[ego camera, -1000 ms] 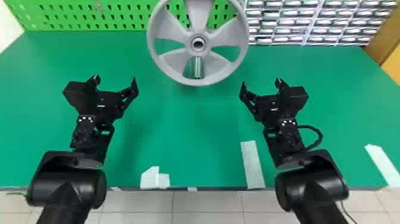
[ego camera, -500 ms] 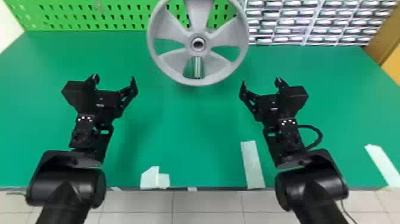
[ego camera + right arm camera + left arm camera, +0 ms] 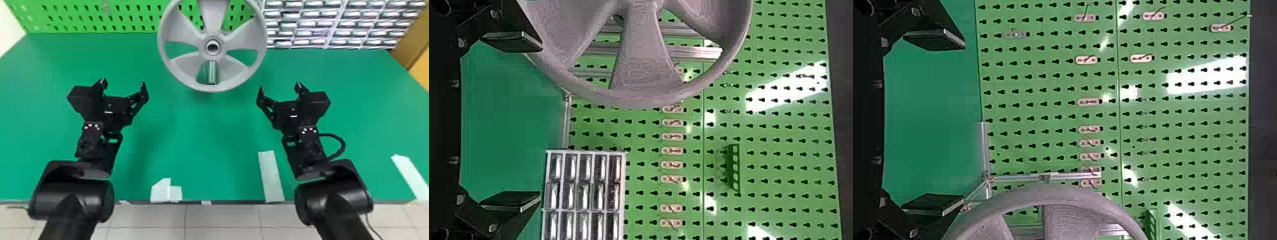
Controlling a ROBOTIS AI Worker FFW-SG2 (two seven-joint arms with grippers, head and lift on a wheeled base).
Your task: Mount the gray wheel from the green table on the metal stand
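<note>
Gray wheel (image 3: 204, 48) beyond and between left pincer (image 3: 123, 82) and right pincer (image 3: 280, 86), both spread wide.

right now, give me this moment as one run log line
gray spoked wheel on silver metal stand | left jaws open, empty | right jaws open, empty

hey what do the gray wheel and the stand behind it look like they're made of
The gray wheel looks like matte plastic, possibly 3D printed, going by the fine wavy lines on its spokes. The stand looks like bare metal with a soft sheen, perhaps aluminum, judging by its silvery, grooved bars.
</note>
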